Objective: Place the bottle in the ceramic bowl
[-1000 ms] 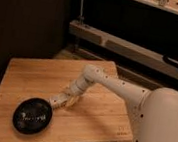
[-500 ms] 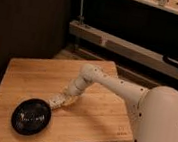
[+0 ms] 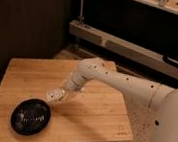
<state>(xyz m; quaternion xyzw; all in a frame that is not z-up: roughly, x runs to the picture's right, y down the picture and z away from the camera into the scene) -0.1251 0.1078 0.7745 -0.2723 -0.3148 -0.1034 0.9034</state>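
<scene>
we saw gripper (image 3: 57, 97) left of frame centre, low over wooden table (image 3: 96, 112), at end of white arm (image 3: 116, 80) reaching in from right. no bottle sat at claw tip, fingers closed. ceramic bowl (image 3: 31, 117) lay lower left on table, just below-left of gripper, near but apart.

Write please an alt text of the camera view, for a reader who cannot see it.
A white robot arm reaches over a wooden table, its gripper closed and empty just up and right of a glossy black ceramic bowl at the table's front left. Dark shelving stands behind.
</scene>
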